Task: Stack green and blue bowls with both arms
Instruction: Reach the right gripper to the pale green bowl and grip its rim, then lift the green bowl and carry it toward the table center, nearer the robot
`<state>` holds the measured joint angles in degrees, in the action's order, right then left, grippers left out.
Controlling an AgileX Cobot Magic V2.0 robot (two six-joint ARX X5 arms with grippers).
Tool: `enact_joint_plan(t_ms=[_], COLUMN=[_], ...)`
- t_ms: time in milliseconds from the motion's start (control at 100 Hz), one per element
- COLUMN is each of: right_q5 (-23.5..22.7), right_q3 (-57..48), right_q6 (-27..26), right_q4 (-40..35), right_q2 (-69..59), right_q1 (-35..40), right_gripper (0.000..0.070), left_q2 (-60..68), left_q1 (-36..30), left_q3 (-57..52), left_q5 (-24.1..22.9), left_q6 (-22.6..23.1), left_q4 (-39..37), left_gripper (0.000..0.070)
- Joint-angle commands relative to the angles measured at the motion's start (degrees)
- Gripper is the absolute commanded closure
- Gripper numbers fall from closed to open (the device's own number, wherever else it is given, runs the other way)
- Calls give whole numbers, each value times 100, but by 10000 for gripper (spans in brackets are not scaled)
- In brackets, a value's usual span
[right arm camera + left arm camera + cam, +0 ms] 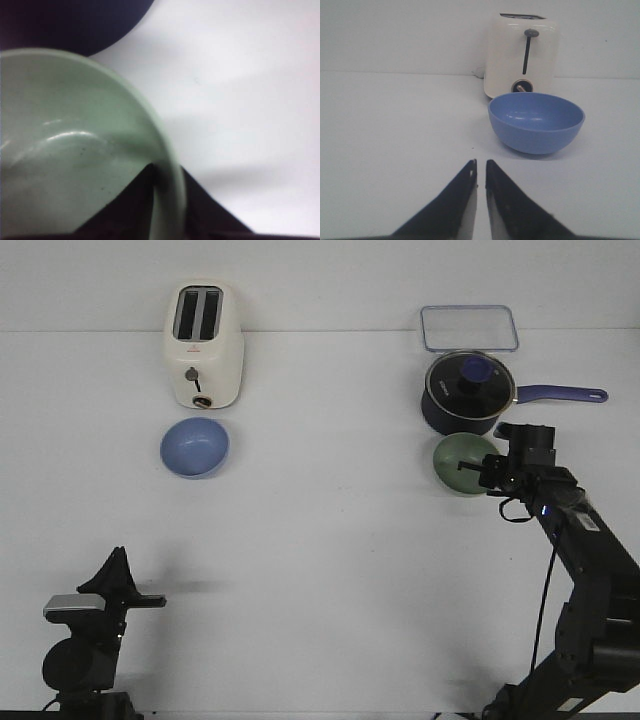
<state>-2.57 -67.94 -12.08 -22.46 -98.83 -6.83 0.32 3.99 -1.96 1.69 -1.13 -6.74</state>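
Green bowl (459, 464), small, round, matte pale sage: stood on the white counter (320, 570) at right, just in front of the dark navy saucepan with glass lid (468, 392). Right claw (488, 472) was closed over its rim, one finger inside, one outside. Blue bowl (195, 447), light periwinkle, round, matte: sat upright at left, just in front of the cream two-slot toaster (203, 344). Left claw (480, 172) was low near the counter's front edge, well apart from the blue bowl, fingers nearly together, holding nothing. Clear rectangular lidded container (469, 328): behind the saucepan.
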Motion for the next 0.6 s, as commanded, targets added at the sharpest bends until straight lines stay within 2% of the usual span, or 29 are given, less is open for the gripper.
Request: enact_joint_plan(t_ms=[0,330,470,590], right_q5=[9,-1110,-1156,-1156], right_q3=[-122,-125,-94,129], right_q6=[61,33,63,46], right_q4=[-120,-855,-1366,-1493], right_q2=[83,1661,2277,2669], right_q1=[0,114,483,1051], right_gripper=[700,700,700,700], left_q2=[-9,-7,-7,-9], left_q1=[7,7,7,7], left_q3=[114,114,114,114], left_q5=[20,20,20,20], left_q6=[33,33,33,31], left_q4=[-66,-66,-66,-72], left_gripper=[685,685,685,685])
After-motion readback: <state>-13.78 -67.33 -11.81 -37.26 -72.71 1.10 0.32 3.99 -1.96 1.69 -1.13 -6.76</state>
